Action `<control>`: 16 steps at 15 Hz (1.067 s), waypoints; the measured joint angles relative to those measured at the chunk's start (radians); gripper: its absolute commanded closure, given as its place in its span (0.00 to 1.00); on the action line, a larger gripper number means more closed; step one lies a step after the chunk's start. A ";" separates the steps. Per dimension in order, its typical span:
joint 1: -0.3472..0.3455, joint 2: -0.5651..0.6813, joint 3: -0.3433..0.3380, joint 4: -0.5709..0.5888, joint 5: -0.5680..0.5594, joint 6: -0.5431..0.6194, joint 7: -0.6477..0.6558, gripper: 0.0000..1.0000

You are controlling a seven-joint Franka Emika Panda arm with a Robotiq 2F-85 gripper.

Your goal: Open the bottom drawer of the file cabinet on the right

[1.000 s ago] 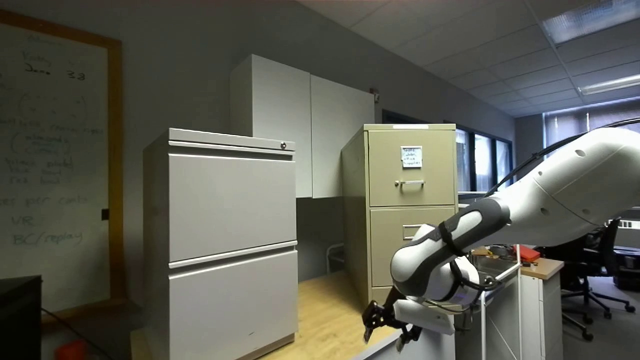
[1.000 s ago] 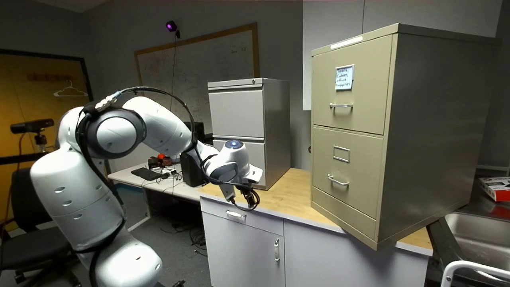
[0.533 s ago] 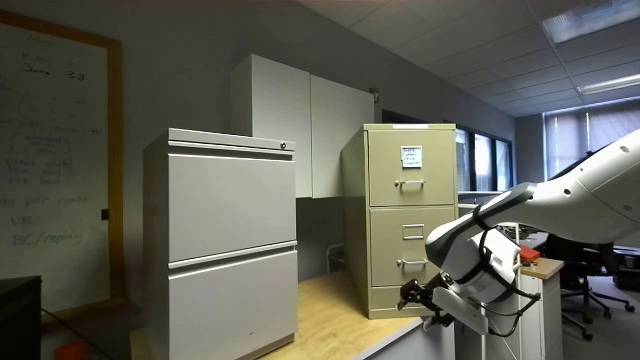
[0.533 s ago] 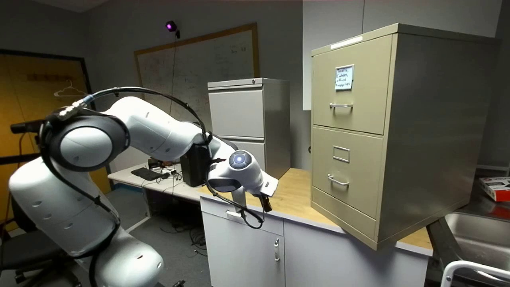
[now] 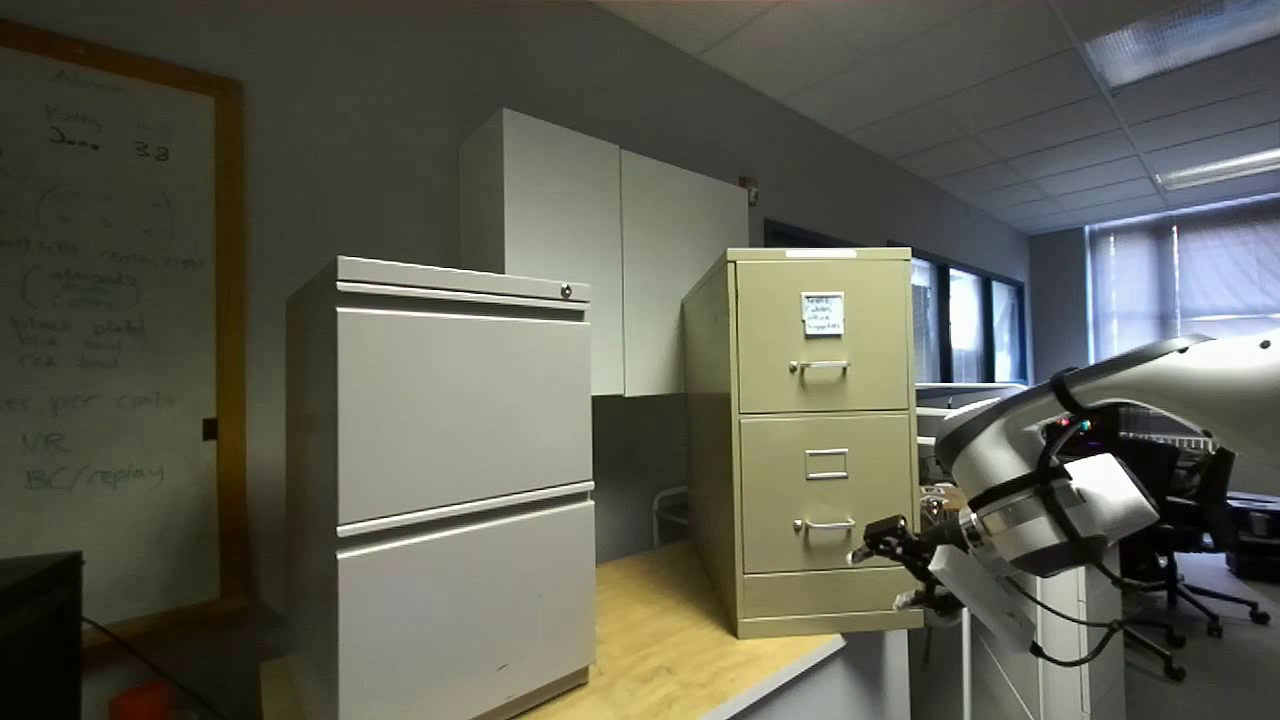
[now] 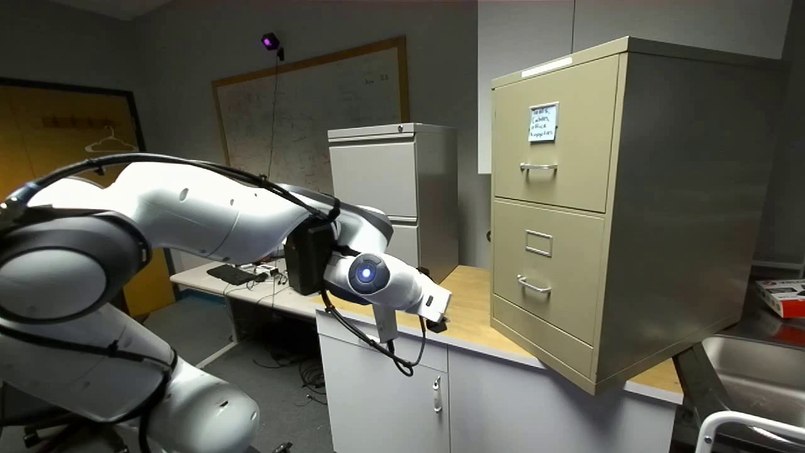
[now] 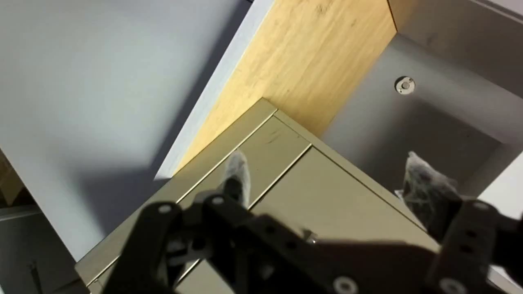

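Observation:
The file cabinet is tan and stands on the counter in both exterior views [image 5: 710,450] [image 6: 685,207]. Its bottom drawer [image 5: 790,490] is shut flush, and also shows in an exterior view [image 6: 569,251]. A small silver handle [image 5: 828,525] sits low on this drawer and also shows in an exterior view [image 6: 534,285]. My gripper [image 5: 882,578] is open and empty, to the lower right of the handle there. In the wrist view my gripper [image 7: 325,161] has its fingers wide apart before the drawer front [image 7: 339,188]. The handle is mostly hidden behind the gripper body there.
A pale grey cabinet [image 5: 465,420] stands on the wooden counter [image 5: 660,635], apart from the tan one. White base cupboards [image 6: 522,402] are under the counter. A metal sink [image 6: 755,365] and a white rail [image 6: 748,418] lie beside the tan cabinet.
The arm has pulled back and its wrist has tilted. In an exterior view the gripper has moved right and up, uncovering the bottom drawer's handle. The drawer has not moved.

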 measured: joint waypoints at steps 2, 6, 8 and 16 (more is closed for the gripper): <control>0.000 -0.021 -0.009 -0.012 0.008 0.000 -0.008 0.00; 0.002 -0.026 -0.007 -0.023 0.009 0.000 -0.008 0.00; 0.009 -0.019 -0.006 -0.024 0.009 -0.007 -0.008 0.00; 0.053 0.061 -0.036 0.125 0.029 -0.006 -0.010 0.00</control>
